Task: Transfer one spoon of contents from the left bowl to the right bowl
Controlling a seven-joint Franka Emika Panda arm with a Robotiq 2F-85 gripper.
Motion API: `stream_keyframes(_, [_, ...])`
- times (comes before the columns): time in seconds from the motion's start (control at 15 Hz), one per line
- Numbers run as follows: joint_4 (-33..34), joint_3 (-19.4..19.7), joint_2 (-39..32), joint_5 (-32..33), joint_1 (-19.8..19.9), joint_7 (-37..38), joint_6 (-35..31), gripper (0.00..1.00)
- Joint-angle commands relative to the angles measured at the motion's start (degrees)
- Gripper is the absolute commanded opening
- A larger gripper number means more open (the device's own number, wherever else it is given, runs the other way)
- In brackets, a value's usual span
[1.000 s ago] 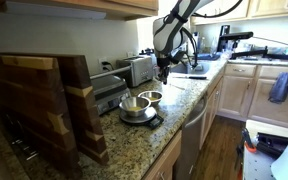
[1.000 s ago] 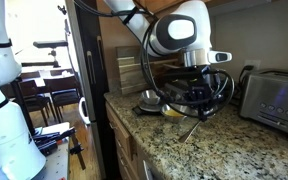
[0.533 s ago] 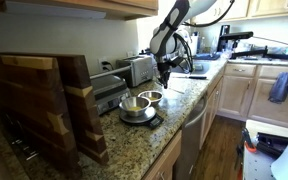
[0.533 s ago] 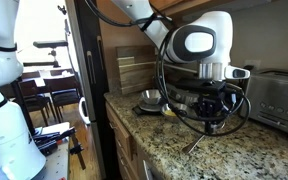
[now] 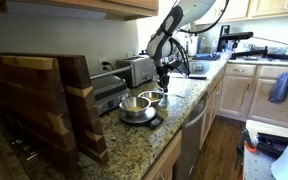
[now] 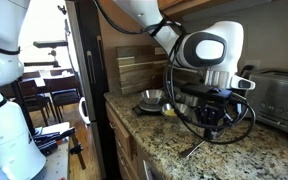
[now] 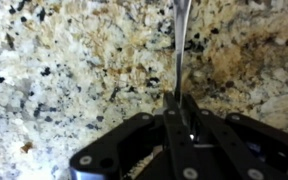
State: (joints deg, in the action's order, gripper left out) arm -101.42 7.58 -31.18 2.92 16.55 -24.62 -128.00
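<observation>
down by the granite counter (image 7: 64,60), pincer (image 7: 179,112) opening around the spoon (image 7: 182,40)

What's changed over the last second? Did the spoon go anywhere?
The gripper moved away from the left bowl and the right bowl, toward the toaster, and came lower over the counter. The spoon travelled with it; in the wrist view its handle appears between the opening fingers. Both bowls and the toaster stayed put.
</observation>
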Motion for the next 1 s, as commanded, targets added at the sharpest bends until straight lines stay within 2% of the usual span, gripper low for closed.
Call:
stream_keyframes(0.0, [0.6,-0.3,1.7,0.6,0.2,0.9,3.8,0.45])
stream_keyframes(0.47, [-6.3,-1.3,11.7,0.3,-0.8,-0.4,2.6,0.90])
stream_keyframes(0.6, [-8.5,-1.5,14.7,0.8,-1.5,-0.5,2.3,1.00])
stream_keyframes(0.67, [-9.6,-1.6,16.0,1.3,-2.0,-0.3,2.0,1.00])
stream_keyframes(0.73, [-3.9,-1.4,10.4,0.2,-1.3,-0.1,2.4,0.91])
stream_keyframes(0.87, [-5.8,-1.4,12.7,0.3,-2.0,-0.1,2.4,1.00])
stream_keyframes(0.93, [-6.3,-1.4,13.2,0.3,-2.1,-0.1,2.4,1.00])
